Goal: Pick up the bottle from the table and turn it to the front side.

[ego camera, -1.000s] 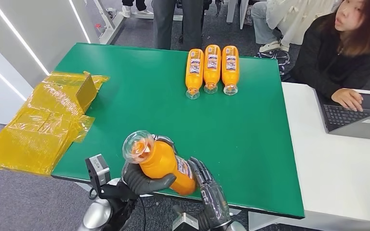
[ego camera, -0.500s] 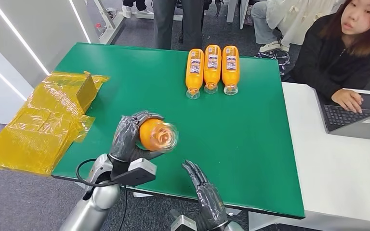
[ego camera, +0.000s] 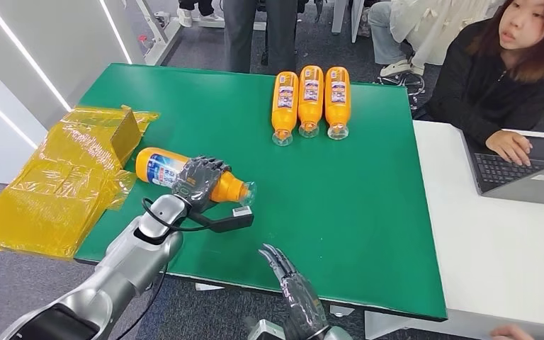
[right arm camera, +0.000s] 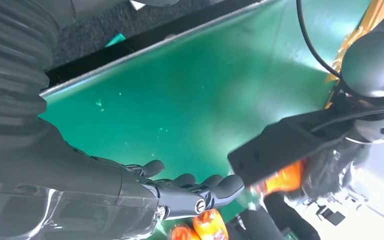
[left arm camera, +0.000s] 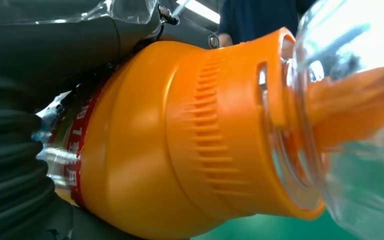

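You see the left hand (ego camera: 200,183) clamped around the orange bottle (ego camera: 163,168), which lies on its side at the left part of the green table (ego camera: 368,212), clear cap toward the centre. The right hand (ego camera: 294,283) hovers at the near edge, fingers apart, holding nothing. Three more bottles (ego camera: 311,99) lie side by side at the far edge, close together. Yellow wrapping (ego camera: 64,177) overlaps the table's left edge just beside the held bottle. A person (ego camera: 496,78) sits at a laptop (ego camera: 520,170) on the adjoining white table
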